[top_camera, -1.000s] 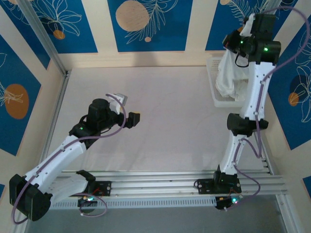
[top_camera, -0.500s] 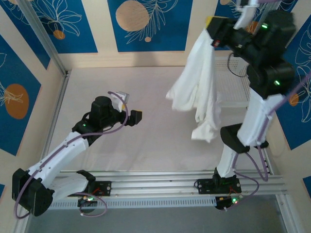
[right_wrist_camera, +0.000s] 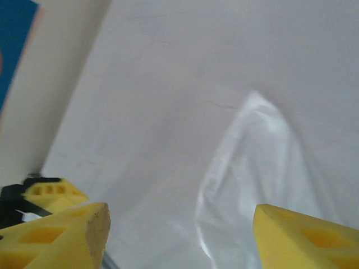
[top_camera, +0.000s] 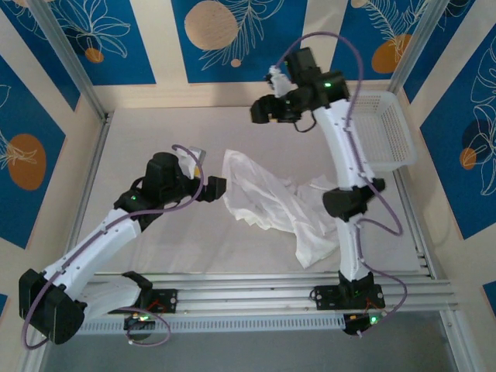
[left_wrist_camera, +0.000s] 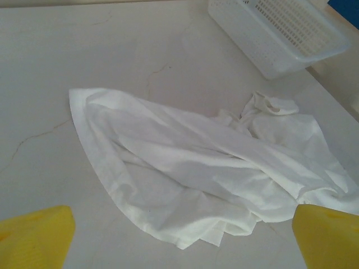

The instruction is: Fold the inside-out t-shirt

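The inside-out t-shirt (top_camera: 275, 203) lies crumpled and white on the table, between the two arms. In the left wrist view the t-shirt (left_wrist_camera: 190, 168) spreads in loose folds, with its neck opening towards the far right. My left gripper (top_camera: 218, 188) is open just left of the cloth's near hem, and the left gripper (left_wrist_camera: 179, 241) has nothing between its yellow fingers. My right gripper (top_camera: 260, 113) hangs open above the back of the table, clear of the cloth. In the right wrist view the right gripper (right_wrist_camera: 179, 235) is empty, with the blurred t-shirt (right_wrist_camera: 258, 162) below it.
A white lattice basket (top_camera: 384, 132) stands at the back right of the table, and the basket (left_wrist_camera: 280, 33) holds nothing that I can see. The right arm's elbow (top_camera: 353, 201) sits over the shirt's right part. Bare table (top_camera: 155, 132) lies to the left and back.
The right gripper lifted the t-shirt out of the basket, swung it left and let go. The shirt now lies on the table. The left arm barely moved.
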Motion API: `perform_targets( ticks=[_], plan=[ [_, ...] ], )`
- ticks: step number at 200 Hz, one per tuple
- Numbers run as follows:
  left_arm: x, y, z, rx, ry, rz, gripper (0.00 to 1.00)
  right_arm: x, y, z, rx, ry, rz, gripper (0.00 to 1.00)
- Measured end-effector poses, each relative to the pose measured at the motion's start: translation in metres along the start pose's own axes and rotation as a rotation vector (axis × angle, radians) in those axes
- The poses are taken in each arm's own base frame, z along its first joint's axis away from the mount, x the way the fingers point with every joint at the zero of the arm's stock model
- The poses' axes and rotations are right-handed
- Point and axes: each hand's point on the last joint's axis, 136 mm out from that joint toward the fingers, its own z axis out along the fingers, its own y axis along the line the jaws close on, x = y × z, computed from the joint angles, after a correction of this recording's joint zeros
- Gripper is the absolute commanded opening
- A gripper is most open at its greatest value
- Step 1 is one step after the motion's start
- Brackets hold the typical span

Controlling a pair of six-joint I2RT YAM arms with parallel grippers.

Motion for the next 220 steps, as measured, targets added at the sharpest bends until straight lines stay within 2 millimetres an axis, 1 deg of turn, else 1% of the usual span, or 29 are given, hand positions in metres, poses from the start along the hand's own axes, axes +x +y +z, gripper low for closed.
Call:
perform_targets(
  ticks=[3, 5, 10, 14, 22, 30, 41, 53, 59, 63, 72, 74, 77, 87, 97, 110, 119, 131, 143, 158, 169, 183, 191, 209, 212, 216, 220],
  plan=[
    [0.000, 0.000, 0.000, 0.001, 0.003, -0.002, 0.99, 0.003, -0.005, -0.012, 0.031, -0.011, 0.001, 0.78],
    [0.000, -0.001, 0.000, 0.002, 0.006, -0.005, 0.99, 0.005, -0.007, -0.017, 0.042, -0.015, 0.002, 0.79],
    [-0.001, -0.001, 0.000, 0.004, 0.011, -0.008, 0.99, 0.012, -0.014, -0.036, 0.091, -0.029, -0.002, 0.81],
    [-0.001, -0.002, 0.001, 0.007, 0.017, -0.013, 0.99, 0.017, -0.020, -0.047, 0.121, -0.038, -0.008, 0.84],
    [-0.003, -0.004, 0.003, 0.013, 0.028, -0.029, 0.99, 0.034, -0.033, -0.074, 0.200, -0.054, -0.008, 0.86],
    [-0.004, -0.005, 0.007, 0.018, 0.042, -0.045, 0.98, 0.053, -0.042, -0.095, 0.263, -0.062, -0.006, 0.86],
    [-0.004, -0.005, 0.015, 0.024, 0.067, -0.074, 0.97, 0.080, -0.056, -0.114, 0.327, -0.066, 0.017, 0.85],
    [-0.002, -0.005, 0.025, 0.026, 0.098, -0.110, 0.95, 0.112, -0.071, -0.119, 0.357, -0.050, 0.086, 0.83],
    [0.001, -0.005, 0.032, 0.025, 0.116, -0.128, 0.94, 0.128, -0.082, -0.116, 0.366, -0.045, 0.144, 0.81],
    [0.002, -0.005, 0.036, 0.026, 0.127, -0.136, 0.94, 0.135, -0.088, -0.113, 0.360, -0.048, 0.181, 0.80],
    [0.009, -0.004, 0.044, 0.021, 0.155, -0.163, 0.93, 0.159, -0.105, -0.097, 0.349, -0.033, 0.289, 0.79],
    [0.011, -0.004, 0.046, 0.019, 0.161, -0.171, 0.93, 0.161, -0.107, -0.094, 0.345, -0.036, 0.307, 0.79],
    [0.013, -0.004, 0.049, 0.016, 0.170, -0.177, 0.93, 0.172, -0.115, -0.085, 0.343, -0.019, 0.352, 0.79],
    [0.022, -0.001, 0.058, -0.002, 0.201, -0.211, 0.92, 0.195, -0.130, -0.061, 0.333, 0.016, 0.452, 0.78],
    [0.030, 0.004, 0.065, -0.032, 0.225, -0.235, 0.92, 0.220, -0.145, -0.030, 0.322, 0.074, 0.545, 0.78],
    [0.037, 0.014, 0.074, -0.086, 0.252, -0.264, 0.91, 0.245, -0.159, 0.002, 0.313, 0.142, 0.628, 0.78],
    [0.041, 0.022, 0.081, -0.128, 0.269, -0.276, 0.89, 0.256, -0.166, 0.018, 0.309, 0.180, 0.666, 0.78],
    [0.043, 0.027, 0.088, -0.150, 0.282, -0.282, 0.88, 0.262, -0.174, 0.034, 0.309, 0.203, 0.694, 0.78],
    [0.044, 0.027, 0.095, -0.144, 0.295, -0.278, 0.89, 0.260, -0.180, 0.044, 0.308, 0.196, 0.709, 0.78],
    [0.043, 0.019, 0.103, -0.106, 0.313, -0.270, 0.86, 0.253, -0.186, 0.052, 0.305, 0.161, 0.708, 0.78],
    [0.041, 0.007, 0.109, -0.054, 0.322, -0.255, 0.84, 0.251, -0.188, 0.054, 0.306, 0.145, 0.705, 0.79],
    [0.038, -0.022, 0.117, 0.066, 0.335, -0.229, 0.84, 0.248, -0.193, 0.055, 0.313, 0.131, 0.706, 0.79],
    [0.040, -0.045, 0.121, 0.150, 0.351, -0.216, 0.85, 0.245, -0.196, 0.056, 0.316, 0.117, 0.706, 0.79],
    [0.054, -0.108, 0.128, 0.337, 0.429, -0.164, 0.87, 0.236, -0.198, 0.055, 0.311, 0.078, 0.698, 0.79],
    [0.058, -0.122, 0.128, 0.371, 0.448, -0.148, 0.87, 0.233, -0.199, 0.056, 0.310, 0.071, 0.694, 0.79],
    [0.063, -0.134, 0.128, 0.397, 0.463, -0.135, 0.88, 0.231, -0.199, 0.056, 0.308, 0.066, 0.692, 0.79],
    [0.071, -0.151, 0.127, 0.432, 0.485, -0.111, 0.89, 0.228, -0.200, 0.056, 0.308, 0.061, 0.688, 0.79]
  ],
)
